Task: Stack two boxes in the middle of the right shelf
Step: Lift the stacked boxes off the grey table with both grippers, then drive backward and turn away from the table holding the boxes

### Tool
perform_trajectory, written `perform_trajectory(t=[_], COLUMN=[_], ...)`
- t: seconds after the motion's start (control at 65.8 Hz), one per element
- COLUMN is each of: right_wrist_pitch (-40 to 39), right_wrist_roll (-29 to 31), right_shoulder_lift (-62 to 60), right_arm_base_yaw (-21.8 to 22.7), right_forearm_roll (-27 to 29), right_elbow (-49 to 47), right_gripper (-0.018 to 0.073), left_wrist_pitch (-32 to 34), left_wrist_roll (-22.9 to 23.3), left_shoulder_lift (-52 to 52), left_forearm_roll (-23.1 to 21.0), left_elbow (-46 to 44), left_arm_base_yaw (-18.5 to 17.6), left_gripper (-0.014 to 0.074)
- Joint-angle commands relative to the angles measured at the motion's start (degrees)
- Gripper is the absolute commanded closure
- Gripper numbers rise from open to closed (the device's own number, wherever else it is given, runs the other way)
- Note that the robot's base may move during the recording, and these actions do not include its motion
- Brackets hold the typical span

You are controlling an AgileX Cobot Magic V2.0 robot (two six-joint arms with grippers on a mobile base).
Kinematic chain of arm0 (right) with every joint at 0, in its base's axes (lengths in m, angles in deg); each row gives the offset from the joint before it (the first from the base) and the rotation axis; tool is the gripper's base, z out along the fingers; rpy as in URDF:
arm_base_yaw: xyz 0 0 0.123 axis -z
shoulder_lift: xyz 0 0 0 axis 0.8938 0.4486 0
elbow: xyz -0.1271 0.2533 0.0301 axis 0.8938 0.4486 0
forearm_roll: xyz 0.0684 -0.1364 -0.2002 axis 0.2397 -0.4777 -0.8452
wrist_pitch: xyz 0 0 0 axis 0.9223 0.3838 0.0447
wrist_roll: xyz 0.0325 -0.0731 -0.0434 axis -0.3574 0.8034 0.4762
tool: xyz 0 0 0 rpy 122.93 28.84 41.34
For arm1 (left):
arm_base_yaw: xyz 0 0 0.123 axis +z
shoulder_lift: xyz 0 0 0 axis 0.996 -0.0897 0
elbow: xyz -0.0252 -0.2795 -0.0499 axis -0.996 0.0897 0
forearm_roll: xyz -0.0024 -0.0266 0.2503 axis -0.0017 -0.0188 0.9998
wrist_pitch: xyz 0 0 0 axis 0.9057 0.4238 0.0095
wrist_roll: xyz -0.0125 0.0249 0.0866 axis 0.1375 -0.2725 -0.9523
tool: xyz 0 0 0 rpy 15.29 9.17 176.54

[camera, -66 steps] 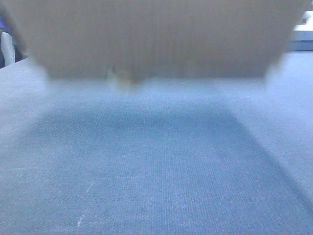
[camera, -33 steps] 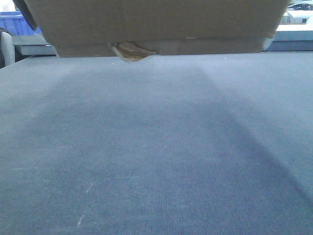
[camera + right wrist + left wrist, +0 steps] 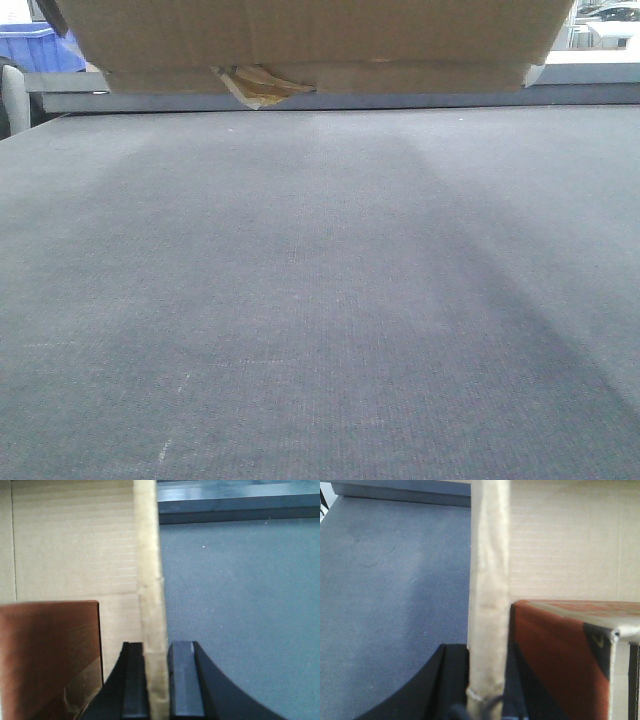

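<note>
Jaws on both arms pinch opposite walls of the box (image 3: pixel 310 40), held near the surface's (image 3: pixel 320 300) far edge; lift both sides level so neither wall slips

No legible text; perhaps lettering on red box (image 3: pixel 555 655)

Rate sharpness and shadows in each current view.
Front view: sharp, the box throws a broad soft shadow on the table. Left wrist view: box wall and left gripper blurred, too close. Right wrist view: crisper, right gripper dark.
</note>
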Motion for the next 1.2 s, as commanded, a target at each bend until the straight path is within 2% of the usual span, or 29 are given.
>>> perform_trajectory(t=[0.0,0.38,0.744,1.185], right_wrist_pitch=[-0.6,-1.0,-5.8,-17.3], right_wrist_roll=[-0.6,-0.6,-0.6,-0.6], right_shoulder_lift=[-0.5,-0.5,-0.5,-0.5], right_arm_base_yaw=[0.3,0.3,0.3,0.3], right_forearm_roll=[-4.0,-3.9,-3.9,-3.9], right_elbow=[-0.7,-0.7,-0.7,-0.7], right_gripper=[0.0711,0.0711,0.0711,0.0711], left_wrist_pitch=[-0.3,-0.2,-0.2,0.0], left_wrist_roll=[0.5,0.5,0.5,0.5], left_shoulder_lift=[1.4,1.4,1.4,1.4], left_forearm_roll=[2.5,2.7,2.7,2.7], left_elbow=[-0.6,-0.6,-0.6,-0.6], left_arm_base_yaw=[0.5,0.5,0.5,0.5], left_gripper=[0.0707,0.0707,0.0707,0.0707])
